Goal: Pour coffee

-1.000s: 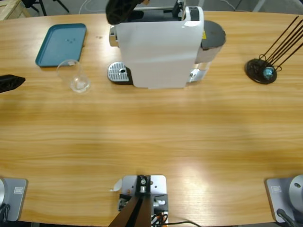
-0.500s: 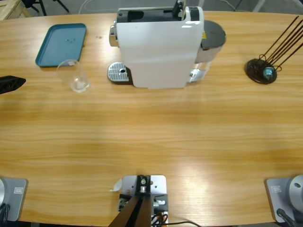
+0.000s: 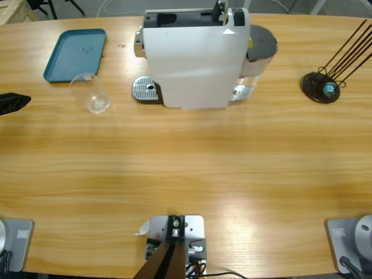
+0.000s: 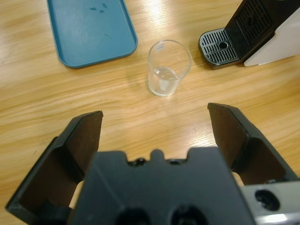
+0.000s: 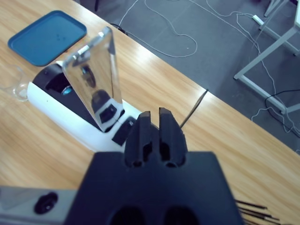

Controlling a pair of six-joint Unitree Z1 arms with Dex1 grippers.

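Note:
The white coffee machine [image 3: 195, 58] stands at the back middle of the table, its drip tray [image 3: 145, 90] bare. An empty clear glass [image 3: 91, 94] stands on the table left of that drip tray. My left gripper [image 3: 13, 103] shows only as a black tip at the left edge. In the left wrist view it [image 4: 154, 114] is open, with the glass [image 4: 168, 68] ahead between the jaw lines and well short of them. My right gripper [image 5: 151, 115] is shut on nothing, high above the machine [image 5: 70, 101], whose silver lever [image 5: 93, 70] stands raised.
A blue tray [image 3: 75, 53] lies at the back left, behind the glass. A black capsule rack [image 3: 322, 87] with thin rods stands at the back right. Beyond the table's far edge the floor [image 5: 211, 42] carries cables and a white frame leg.
A black gripper that hung over the machine's top left one second ago has left the high view. The glass, the tray and the left gripper tip have not moved.

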